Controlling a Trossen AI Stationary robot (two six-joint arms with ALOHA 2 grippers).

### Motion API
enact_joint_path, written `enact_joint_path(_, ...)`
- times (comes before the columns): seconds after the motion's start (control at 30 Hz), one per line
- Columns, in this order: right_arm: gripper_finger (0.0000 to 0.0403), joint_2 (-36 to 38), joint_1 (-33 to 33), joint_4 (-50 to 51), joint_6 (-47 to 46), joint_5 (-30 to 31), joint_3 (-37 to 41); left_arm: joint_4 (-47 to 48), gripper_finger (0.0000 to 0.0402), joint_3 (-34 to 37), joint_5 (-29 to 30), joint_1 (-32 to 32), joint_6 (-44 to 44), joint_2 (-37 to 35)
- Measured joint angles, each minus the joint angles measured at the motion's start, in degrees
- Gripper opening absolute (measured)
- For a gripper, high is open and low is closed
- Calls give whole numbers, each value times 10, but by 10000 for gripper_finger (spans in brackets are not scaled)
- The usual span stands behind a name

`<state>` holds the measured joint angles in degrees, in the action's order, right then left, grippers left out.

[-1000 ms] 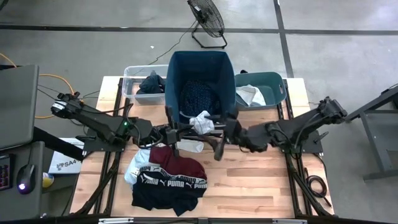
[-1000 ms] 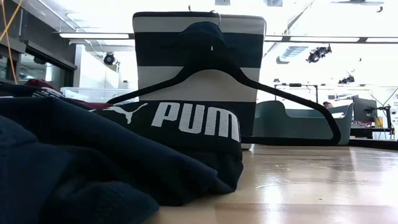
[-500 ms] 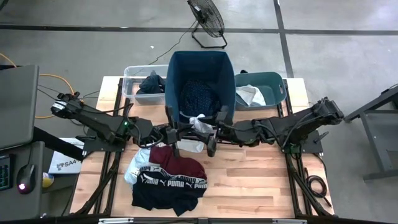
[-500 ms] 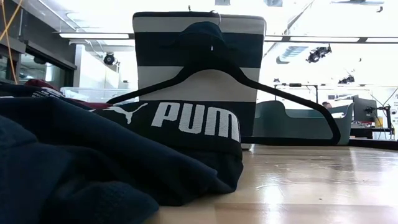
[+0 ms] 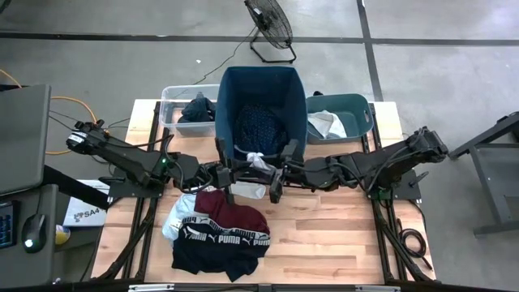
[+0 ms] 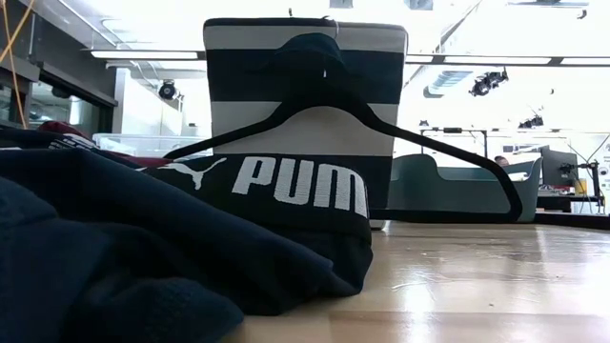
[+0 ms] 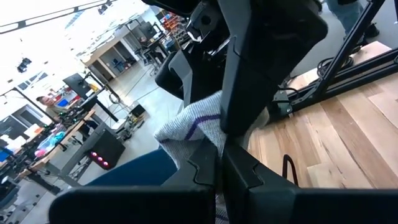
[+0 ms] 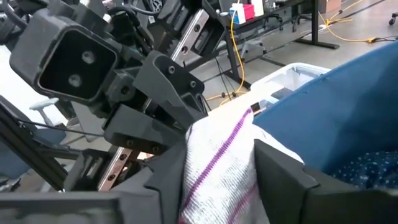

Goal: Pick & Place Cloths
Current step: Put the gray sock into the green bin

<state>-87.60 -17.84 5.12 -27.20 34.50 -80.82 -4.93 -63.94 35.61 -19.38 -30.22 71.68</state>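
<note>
Right end effector [image 5: 272,170] has reached left to white purple-striped cloth [image 5: 258,160], fingers closing around it; left end effector [image 5: 237,172] clamped on same cloth at tall navy bin [image 5: 231,89] near rim. Navy dotted garment [image 5: 259,122] binned; maroon garment [image 5: 231,204] and black PUMA-waistband garment [image 5: 219,247] remain on wooden tabletop [image 5: 332,235].

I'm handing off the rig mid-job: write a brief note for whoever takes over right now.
Left gripper: shut on the white cloth, held at the front rim of the blue bin.
Right gripper: fingers either side of the same cloth, closing; grip not confirmed.
Done: dotted cloth in the blue bin; cloths also lie in the clear tub and teal tub.
Left: the white cloth, plus the pile at the table's front: maroon, pale and black PUMA cloths. A hanger stands by the pile.
</note>
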Motion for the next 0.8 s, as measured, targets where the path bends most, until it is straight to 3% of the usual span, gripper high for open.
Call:
enact_joint_path(0.4,22,1,0,-16,0,1,0,4,9,0,1,0,5,0)
enact_joint_path(0.67,8,13,0,-10,5,4,0,3,103,0,3,0,-5,0)
enact_joint_path(0.8,7,33,4,10,4,16,0,4,155,0,54,-2,-36,-7)
